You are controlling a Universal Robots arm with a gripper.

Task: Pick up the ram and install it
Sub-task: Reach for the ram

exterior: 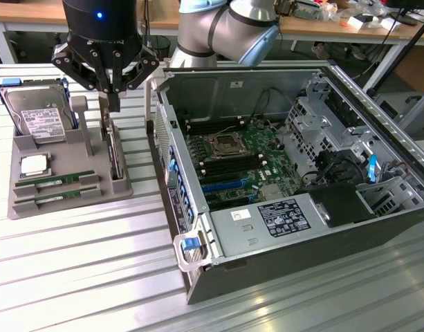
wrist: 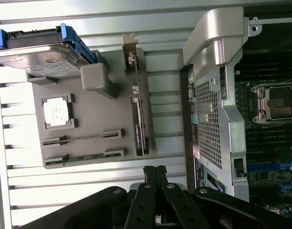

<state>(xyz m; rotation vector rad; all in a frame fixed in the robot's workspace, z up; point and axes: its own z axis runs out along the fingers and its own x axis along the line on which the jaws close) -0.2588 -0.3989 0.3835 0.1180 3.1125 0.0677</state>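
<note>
Ram [exterior: 56, 181] [wrist: 84, 138] stood on its long edge in a groove of the grey tray [exterior: 68, 153] [wrist: 88, 114], on the exterior view's left, untouched. A second, like stick [exterior: 57, 193] [wrist: 86, 155] stood parallel just beside it.

Handling, as judged: a light, stiff, thin board, fragile at its chips and contact edge. It sat low in the groove with little standing proud, so a hold across the two long faces near mid-length seemed soundest, keeping it from tipping. The narrow edges looked likely to slip under a careless pinch.

Gripper [exterior: 113, 102] [wrist: 155, 172] was fully closed and held nothing. It hung above the tray's far side, over an upright card [exterior: 115, 155] [wrist: 138, 119], well apart from the ram.

Surroundings: processor [exterior: 33, 164] [wrist: 56, 110] lay near the ram, and hard drive [exterior: 39, 117] [wrist: 45, 59] stood propped behind it. A grey post [exterior: 80, 114] rose from the tray between drive and card. The open case [exterior: 281, 266] stood just beside the tray, with its motherboard [exterior: 239, 159] exposed.

Obstructions, as judged: the upright card and post stood between gripper and ram, and the case wall stood between tray and motherboard.
</note>
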